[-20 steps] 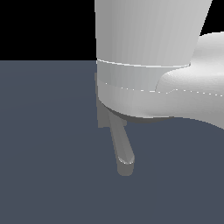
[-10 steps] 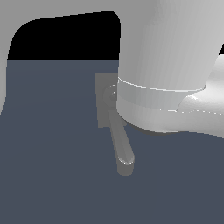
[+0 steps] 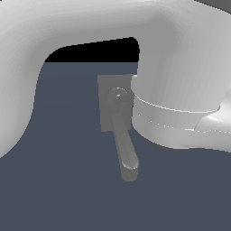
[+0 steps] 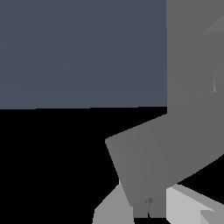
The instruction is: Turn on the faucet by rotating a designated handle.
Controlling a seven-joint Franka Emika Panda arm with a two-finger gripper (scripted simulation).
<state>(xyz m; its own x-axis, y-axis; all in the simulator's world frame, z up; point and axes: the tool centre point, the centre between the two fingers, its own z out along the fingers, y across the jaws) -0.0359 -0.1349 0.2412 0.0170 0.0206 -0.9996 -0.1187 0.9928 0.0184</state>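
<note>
Though no writing shows, grey faucet (image 3: 118, 108), handle (image 4: 170, 153) above fingers (image 4: 183, 208)

I see a flat slate-blue bench (image 3: 67, 189) spread wide across the exterior view, plain and unmarked, meeting a black background (image 3: 94, 53) along a straight far edge.

The floor (image 3: 67, 189) is a flat, uniform slate-blue surface with no texture, seams or markings. In the exterior view it ends at a straight horizontal edge, beyond which lies a featureless black void (image 3: 94, 52). The wrist view shows the same slate-blue surface (image 4: 78, 52) bordered by the same black region (image 4: 48, 166). Lighting is even and diffuse. No walls, windows or furniture appear.
</note>
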